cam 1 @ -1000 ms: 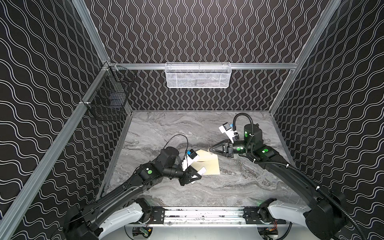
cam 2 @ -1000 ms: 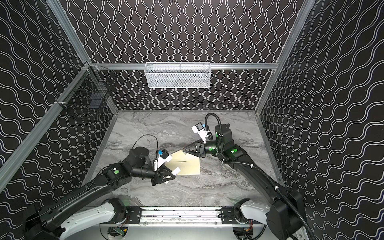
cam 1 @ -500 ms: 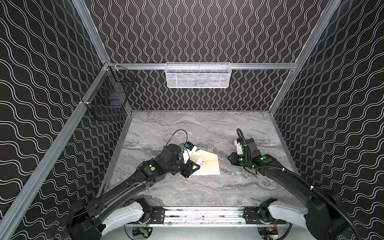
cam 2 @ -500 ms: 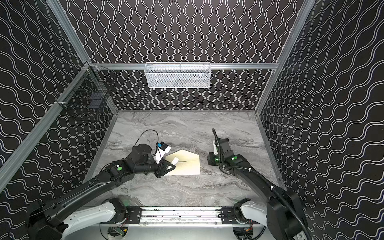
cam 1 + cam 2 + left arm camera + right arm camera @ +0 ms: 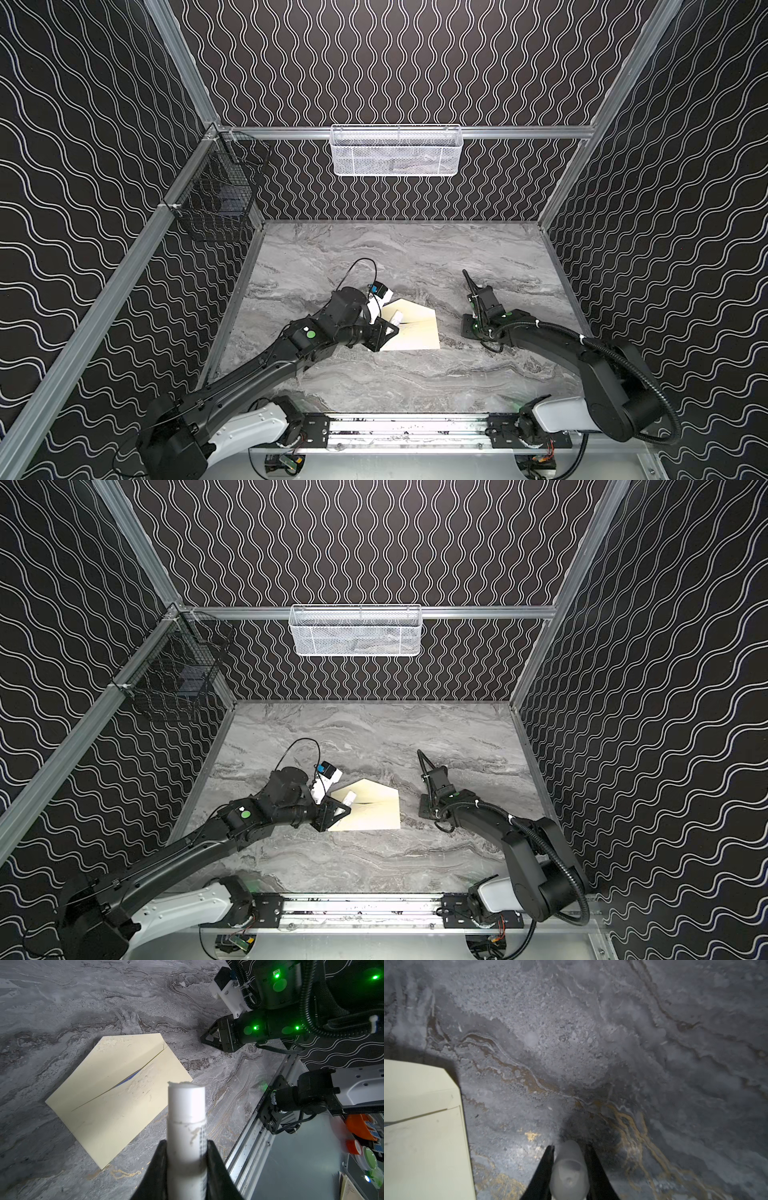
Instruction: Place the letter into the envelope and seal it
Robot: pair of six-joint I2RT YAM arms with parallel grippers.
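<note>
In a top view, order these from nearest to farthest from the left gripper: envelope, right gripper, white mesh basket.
1. envelope, partly under the left gripper.
2. right gripper, beside the envelope's right edge.
3. white mesh basket, up on the back wall.

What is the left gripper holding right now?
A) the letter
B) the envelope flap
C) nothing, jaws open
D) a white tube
D: in the left wrist view the left gripper is shut on a white tube, while the envelope lies flat beyond it, not gripped. The right gripper grips a small white cap.
</note>
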